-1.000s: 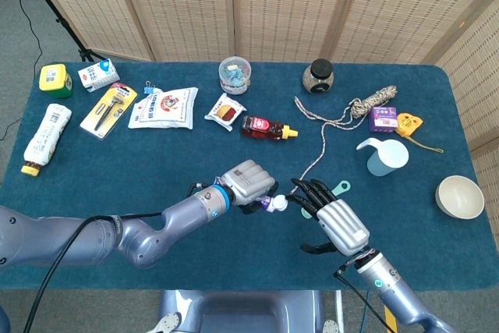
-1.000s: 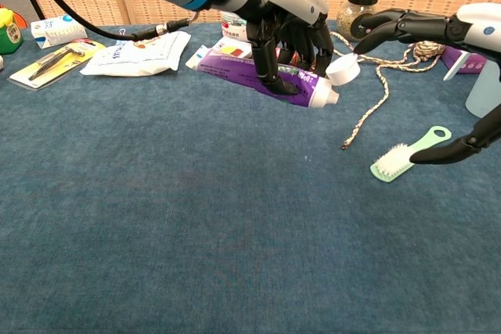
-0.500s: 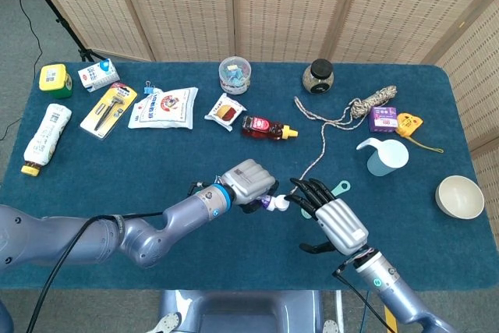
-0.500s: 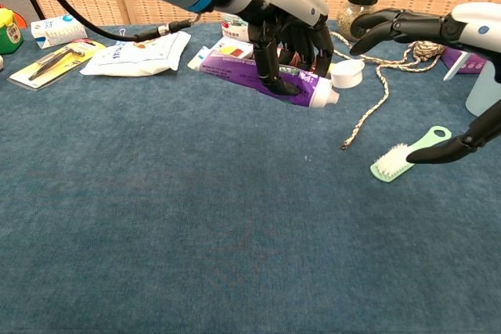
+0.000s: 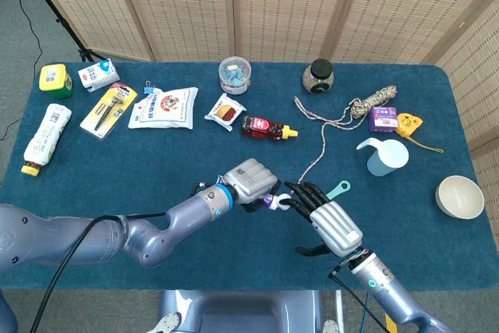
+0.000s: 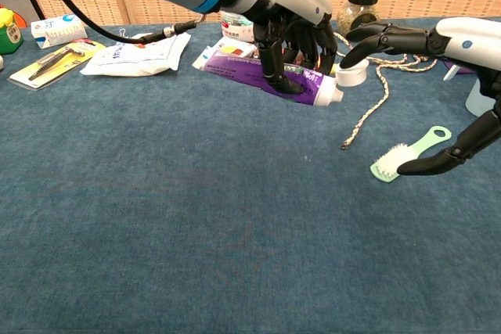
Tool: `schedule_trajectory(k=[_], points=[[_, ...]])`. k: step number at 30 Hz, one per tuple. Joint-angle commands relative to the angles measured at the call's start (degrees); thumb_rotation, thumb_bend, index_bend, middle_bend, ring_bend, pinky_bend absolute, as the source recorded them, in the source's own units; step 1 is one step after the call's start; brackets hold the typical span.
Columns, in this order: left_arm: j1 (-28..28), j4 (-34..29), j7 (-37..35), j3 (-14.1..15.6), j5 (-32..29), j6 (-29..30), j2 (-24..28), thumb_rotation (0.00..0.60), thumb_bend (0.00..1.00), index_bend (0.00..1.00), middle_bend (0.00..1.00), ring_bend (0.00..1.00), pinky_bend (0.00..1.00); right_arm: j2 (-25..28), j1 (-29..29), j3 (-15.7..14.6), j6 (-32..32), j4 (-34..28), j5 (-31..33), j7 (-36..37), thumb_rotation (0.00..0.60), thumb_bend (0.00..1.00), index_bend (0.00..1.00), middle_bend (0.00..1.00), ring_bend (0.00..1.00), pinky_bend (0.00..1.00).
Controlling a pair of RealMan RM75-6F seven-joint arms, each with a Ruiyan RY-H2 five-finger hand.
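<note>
Left robot hand (image 6: 293, 33) is wrapped around a purple toothpaste tube (image 6: 266, 76), fingers curled over its front half, holding it tilted well above the tabletop (image 6: 196, 224) with the nozzle end toward the right robot hand (image 6: 391, 37). That hand's fingertips (image 6: 350, 55) touch the white cap (image 6: 351, 76) right at the nozzle; whether the cap is seated on the thread cannot be told.

Judging by its look, the tube is light, soft and squeezable, so a firm grip near the stiff shoulder seems wiser than on the belly, where pressure could push paste out. The cap is small, hard and smooth, likely to slip from the fingertips. White print runs along the tube, too small to read.

Below the right robot hand lies a pale green brush (image 6: 407, 156), and between the hands a twisted rope (image 6: 368, 115) trails away.
</note>
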Motion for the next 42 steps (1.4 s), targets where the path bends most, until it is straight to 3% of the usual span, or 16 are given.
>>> schedule_trajectory(k=[1,12,42], points=[[0.17,-0.03,-0.10,-0.08,0.07,0.20,-0.01,0.600,1.00,0.62,0.52,0.49,0.55,-0.14,0.06,-0.08,-0.12,0.00,0.12,-0.09,0.600,0.00,0.17,0.00,0.00,0.00],[0.53,-0.46,0.28,0.58,0.99,-0.69,0.60,0.600,1.00,0.62,0.52,0.49,0.55,-0.15,0.35,0.49,0.12,0.07,0.73,-0.11,0.600,0.00,0.17,0.00,0.00,0.00],[3.62,-1.79,-1.05,-1.02,4.45,1.27,2.12,0.600,1.00,0.62,0.52,0.49,0.55,-1.34,0.57,-0.30,-0.65,1.40,1.80,0.42,0.600,0.00,0.17,0.00,0.00,0.00]])
